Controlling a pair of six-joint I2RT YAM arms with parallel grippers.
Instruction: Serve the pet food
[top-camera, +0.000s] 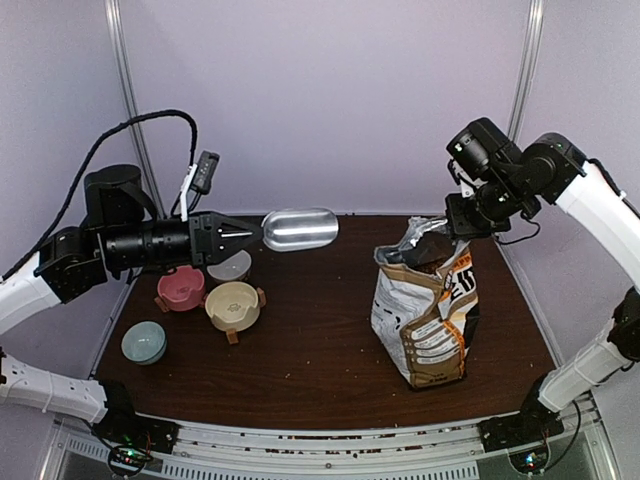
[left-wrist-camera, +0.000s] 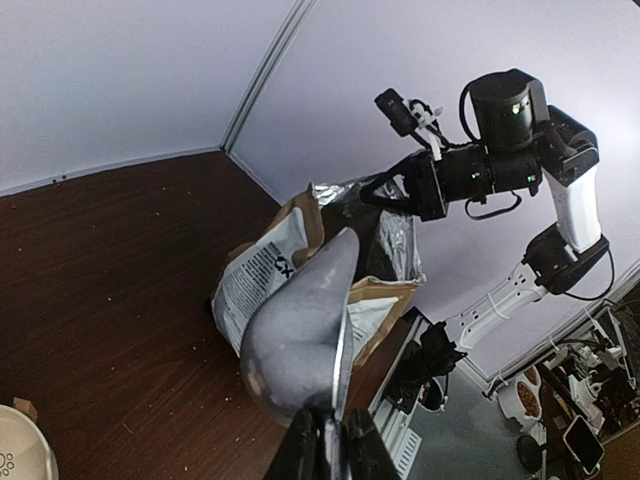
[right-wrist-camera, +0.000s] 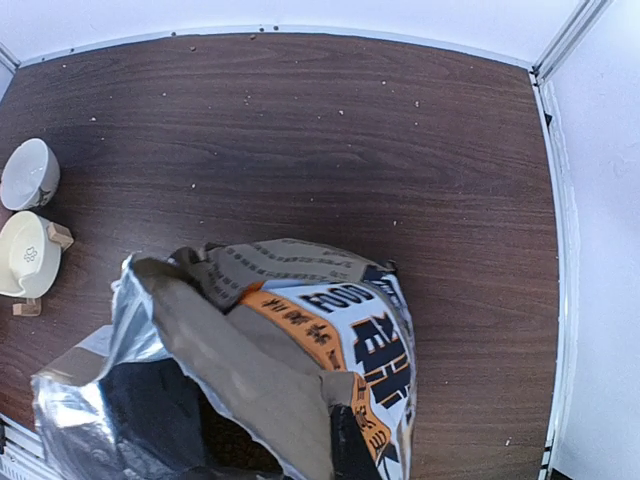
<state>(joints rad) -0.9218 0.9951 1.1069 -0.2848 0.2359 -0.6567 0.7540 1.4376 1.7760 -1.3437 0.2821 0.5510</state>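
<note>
My left gripper (top-camera: 255, 235) is shut on the handle of the silver metal scoop (top-camera: 300, 228) and holds it level in the air above the bowls, left of the bag. In the left wrist view the scoop (left-wrist-camera: 300, 330) shows its rounded back; its inside is hidden. The CXM paper bag (top-camera: 425, 310) stands upright at the right, its top open. My right gripper (top-camera: 452, 218) is shut on the bag's top rim. In the right wrist view one finger (right-wrist-camera: 350, 448) pinches the rim, and dark reddish-brown kibble (right-wrist-camera: 235, 445) shows deep inside the bag (right-wrist-camera: 330, 330).
Four bowls sit at the left: a pink one (top-camera: 181, 288), a cream one (top-camera: 233, 304) on a small wooden stand, a grey-white one (top-camera: 230, 266) and a blue-grey one (top-camera: 144, 342). Crumbs dot the brown table (top-camera: 320, 360). Walls close the back and sides.
</note>
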